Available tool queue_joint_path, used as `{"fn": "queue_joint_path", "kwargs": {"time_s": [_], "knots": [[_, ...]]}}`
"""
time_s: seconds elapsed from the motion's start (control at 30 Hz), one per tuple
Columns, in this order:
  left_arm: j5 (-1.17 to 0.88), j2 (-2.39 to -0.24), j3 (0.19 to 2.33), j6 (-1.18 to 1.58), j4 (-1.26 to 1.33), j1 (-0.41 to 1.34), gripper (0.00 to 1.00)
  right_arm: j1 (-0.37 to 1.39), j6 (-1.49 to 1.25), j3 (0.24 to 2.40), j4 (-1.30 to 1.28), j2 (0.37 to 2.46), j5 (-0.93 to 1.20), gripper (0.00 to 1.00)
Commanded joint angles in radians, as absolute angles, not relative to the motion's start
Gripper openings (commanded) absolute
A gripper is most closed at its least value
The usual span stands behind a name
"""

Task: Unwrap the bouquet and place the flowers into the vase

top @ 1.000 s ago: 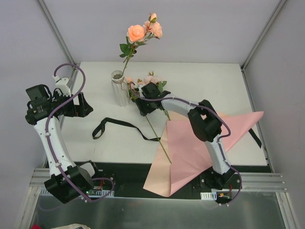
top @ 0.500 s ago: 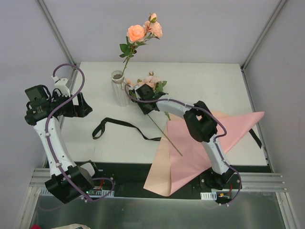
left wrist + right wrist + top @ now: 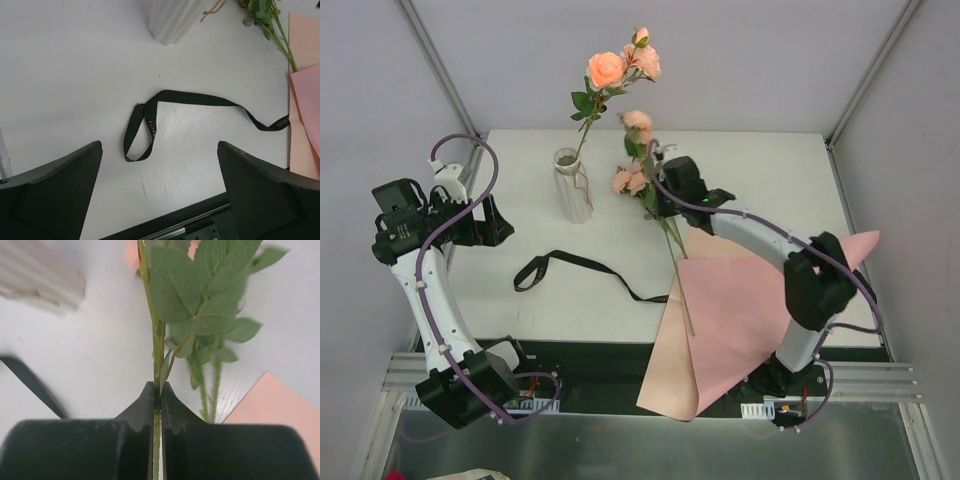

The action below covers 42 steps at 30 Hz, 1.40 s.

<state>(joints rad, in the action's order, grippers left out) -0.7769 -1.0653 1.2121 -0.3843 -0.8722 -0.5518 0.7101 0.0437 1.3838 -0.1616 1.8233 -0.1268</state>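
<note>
While the top view just shows a flower [image 3: 632,181] right of the vase [image 3: 572,188], right wrist cam catches right gripper [image 3: 157,390] pinching its stem [image 3: 152,330]; left gripper [image 3: 488,221] sits spread wide.

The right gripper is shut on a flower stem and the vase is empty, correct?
No. The vase is not empty: the top external view shows a peach rose standing in it. The right gripper is shut on a flower stem.

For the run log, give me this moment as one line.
right gripper: shut on flower stem | left gripper: open, empty | vase: holds one rose | pink paper: spread out | black ribbon: loose, untied
</note>
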Motion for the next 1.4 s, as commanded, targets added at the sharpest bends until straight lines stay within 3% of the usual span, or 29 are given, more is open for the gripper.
{"fn": "queue_joint_path", "kwargs": {"time_s": [0.0, 0.23, 0.47, 0.67, 1.03, 1.37], "knots": [[-0.793, -1.037, 1.243, -0.39, -0.885, -0.564, 0.99, 0.631, -0.179, 1.267, 0.121, 1.626, -0.086, 0.01], [-0.788, -1.029, 1.262, -0.397, -0.9, -0.566, 0.99, 0.565, -0.324, 1.148, 0.342, 1.484, -0.135, 0.01], [-0.793, -1.066, 1.288, -0.356, -0.905, -0.577, 0.99, 0.607, -0.149, 1.058, 0.602, 1.207, -0.386, 0.01], [-0.788, -1.115, 1.301, -0.288, -0.899, -0.583, 0.99, 0.702, 0.064, 1.159, 0.689, 1.138, -0.304, 0.01], [-0.799, -1.104, 1.269, -0.313, -0.888, -0.584, 0.99, 1.047, 0.528, 1.604, 0.75, 1.449, -0.049, 0.01], [-0.815, -1.115, 1.258, -0.324, -0.89, -0.588, 0.99, 1.052, 0.598, 1.917, 0.871, 1.772, 0.055, 0.01]]}}
